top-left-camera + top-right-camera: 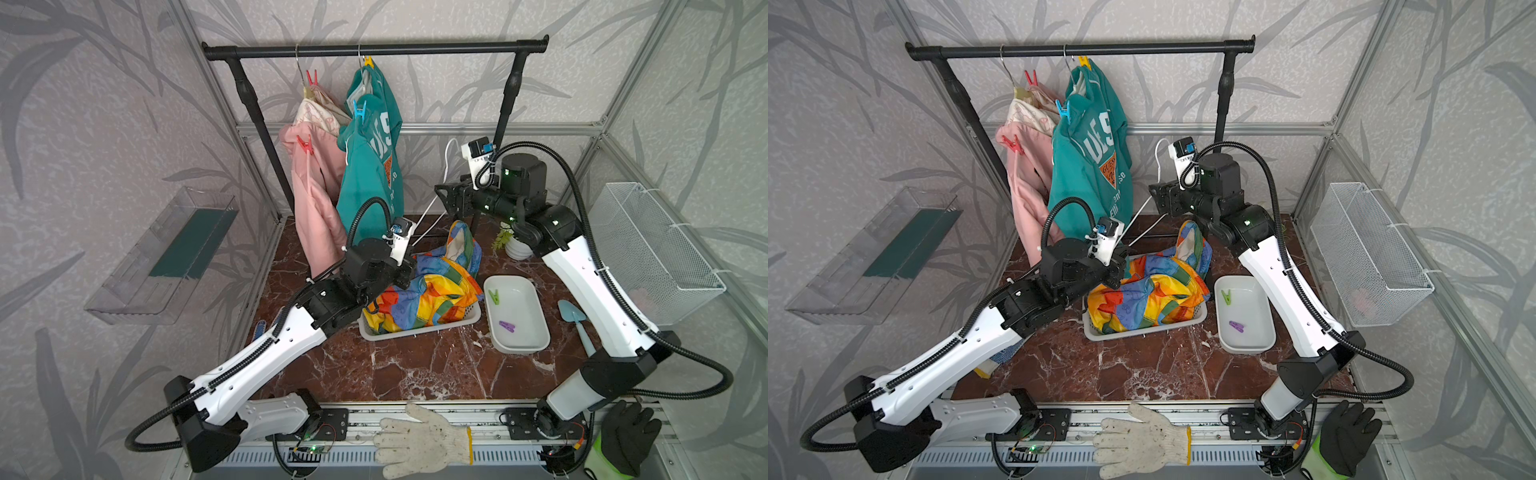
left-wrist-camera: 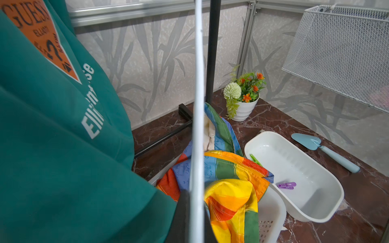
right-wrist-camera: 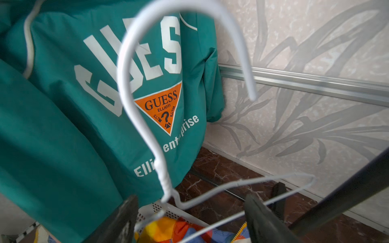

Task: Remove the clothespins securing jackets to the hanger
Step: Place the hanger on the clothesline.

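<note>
While four clothespins sit on hung clothes, folds hide what each one bites: the upper red clothespin (image 1: 311,77) and lower red clothespin (image 1: 304,144) are on the pink jacket (image 1: 316,208), and the yellow clothespin (image 1: 368,61) and blue clothespin (image 1: 360,110) are on the teal jacket (image 1: 370,178). Both jackets hang from the black rail (image 1: 374,49).

The green clothespin (image 1: 494,296) and purple clothespin (image 1: 507,326) lie apart in the white tub (image 1: 519,349). In the left wrist view, striped cloth half covers the green one.

That cloth is the rainbow jacket (image 1: 432,291), heaped in the perforated white basket (image 1: 419,332) just beside the tub and spilling over its rim.

In both top views the left hand (image 1: 409,268) is mostly hidden under its own wrist. Its wrist view, cut off low, shows dark fingers (image 2: 183,210) closed on the white wire hanger (image 2: 197,105).

The right hand (image 3: 190,202) stands wide open. The hanger's neck rises between its fingers, and whether the wire touches either one cannot be told.

On the bench (image 1: 415,365) are a flower pot (image 2: 244,109) and a blue trowel (image 2: 328,151).

The mesh basket (image 1: 648,249) on the side wall holds something pinkish, too faint to name. The clear wall tray (image 1: 166,257) holds a dark green sheet.
</note>
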Controlling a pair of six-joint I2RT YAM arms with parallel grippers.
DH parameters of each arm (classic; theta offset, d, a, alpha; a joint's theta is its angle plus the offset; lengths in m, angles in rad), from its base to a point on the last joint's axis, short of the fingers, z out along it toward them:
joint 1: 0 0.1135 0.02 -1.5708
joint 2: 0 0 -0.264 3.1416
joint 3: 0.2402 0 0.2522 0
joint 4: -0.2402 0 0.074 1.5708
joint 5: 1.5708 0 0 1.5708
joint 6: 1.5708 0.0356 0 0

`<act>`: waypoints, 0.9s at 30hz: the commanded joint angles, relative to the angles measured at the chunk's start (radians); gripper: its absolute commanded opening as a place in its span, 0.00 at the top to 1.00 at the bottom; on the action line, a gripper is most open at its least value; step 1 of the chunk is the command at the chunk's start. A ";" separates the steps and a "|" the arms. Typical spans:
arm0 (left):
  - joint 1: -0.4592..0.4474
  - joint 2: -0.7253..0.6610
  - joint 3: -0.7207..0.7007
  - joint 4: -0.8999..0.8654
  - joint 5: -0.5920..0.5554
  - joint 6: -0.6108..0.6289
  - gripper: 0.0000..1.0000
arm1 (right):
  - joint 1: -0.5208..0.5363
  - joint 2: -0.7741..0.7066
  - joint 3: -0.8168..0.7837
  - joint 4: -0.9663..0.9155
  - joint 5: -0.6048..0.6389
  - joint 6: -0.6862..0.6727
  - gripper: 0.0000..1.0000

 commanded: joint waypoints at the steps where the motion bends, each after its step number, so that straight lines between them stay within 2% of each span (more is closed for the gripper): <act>1: -0.002 0.017 0.067 0.039 -0.080 -0.029 1.00 | -0.006 -0.095 -0.059 0.050 0.083 -0.020 0.10; 10: -0.032 0.100 0.198 0.067 -0.213 0.013 1.00 | -0.144 -0.271 -0.293 0.142 0.107 0.027 0.05; 18: -0.046 0.229 0.368 0.086 -0.281 0.066 1.00 | -0.240 -0.290 -0.462 0.104 0.137 0.030 0.05; 22: -0.057 0.276 0.424 0.126 -0.305 0.111 1.00 | -0.332 -0.313 -0.664 0.232 0.030 0.081 0.04; 27: -0.058 0.345 0.524 0.138 -0.321 0.152 1.00 | -0.422 -0.288 -0.785 0.305 -0.110 0.147 0.03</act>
